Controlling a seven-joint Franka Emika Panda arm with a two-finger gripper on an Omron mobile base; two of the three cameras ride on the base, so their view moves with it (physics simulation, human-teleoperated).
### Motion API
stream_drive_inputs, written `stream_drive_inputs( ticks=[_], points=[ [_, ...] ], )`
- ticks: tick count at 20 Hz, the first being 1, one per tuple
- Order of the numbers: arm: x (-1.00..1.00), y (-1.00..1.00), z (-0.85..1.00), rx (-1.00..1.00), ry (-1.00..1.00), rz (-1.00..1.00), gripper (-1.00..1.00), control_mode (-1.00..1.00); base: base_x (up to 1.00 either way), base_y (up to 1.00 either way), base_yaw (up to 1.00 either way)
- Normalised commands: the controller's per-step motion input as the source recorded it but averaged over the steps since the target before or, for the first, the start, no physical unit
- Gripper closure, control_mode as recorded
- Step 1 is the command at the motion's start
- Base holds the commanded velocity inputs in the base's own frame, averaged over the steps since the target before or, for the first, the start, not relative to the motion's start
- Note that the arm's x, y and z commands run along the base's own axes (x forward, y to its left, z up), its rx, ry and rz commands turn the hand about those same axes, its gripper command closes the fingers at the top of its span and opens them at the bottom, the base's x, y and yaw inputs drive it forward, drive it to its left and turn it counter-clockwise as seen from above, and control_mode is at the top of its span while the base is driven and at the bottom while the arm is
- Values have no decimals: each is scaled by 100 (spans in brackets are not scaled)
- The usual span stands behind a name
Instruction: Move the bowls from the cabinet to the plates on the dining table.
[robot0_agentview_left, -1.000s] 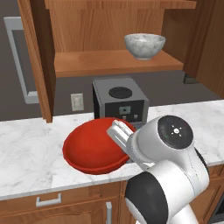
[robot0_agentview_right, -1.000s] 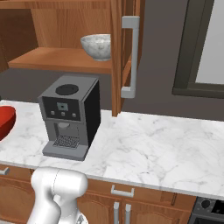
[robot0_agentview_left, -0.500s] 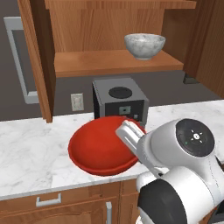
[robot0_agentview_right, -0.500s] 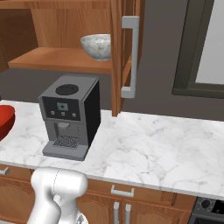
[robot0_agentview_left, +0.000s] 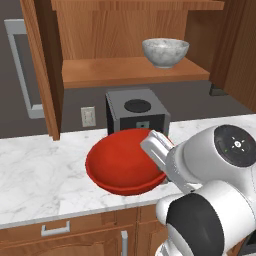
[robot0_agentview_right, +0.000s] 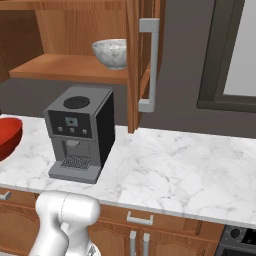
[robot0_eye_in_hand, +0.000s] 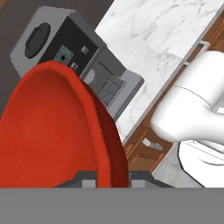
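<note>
While the wide glossy red bowl (robot0_agentview_left: 125, 162) hangs above the white grey-veined marble desk (robot0_agentview_left: 40, 175), tilted, its rim is pinched in the claw (robot0_eye_in_hand: 113, 177), whose two dark tips sit either side of the rim wall in the hand view; the bowl's edge also shows at the left of the right base view (robot0_agentview_right: 9, 136); just behind it stands the grey box-shaped coffee machine (robot0_agentview_right: 80, 132) on the same desk; higher up, the grey-white marbled round bowl (robot0_agentview_left: 165, 52) rests upright on the wooden shelf (robot0_agentview_left: 130, 71) of the reddish-brown wooden wall cabinet (robot0_agentview_left: 42, 65), whose doors stand open, a tall grey metal bar handle (robot0_agentview_right: 149, 65) on one.
</note>
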Motion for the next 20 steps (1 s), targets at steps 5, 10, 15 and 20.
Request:
stream_drive_inputs(
  ticks=[5, 10, 15, 20],
  points=[
    [-6, -11, 9, 0, -1, 0, 100, -100, 0, 0, 0],
    [-7, -7, 8, 0, -2, 0, 100, -100, 0, 0, 0],
    [-26, -12, 1, 1, 0, -1, 100, -100, 0, 0, 0],
    [-56, -12, -4, 4, 0, -2, 100, -100, 0, 0, 0]
  ],
)
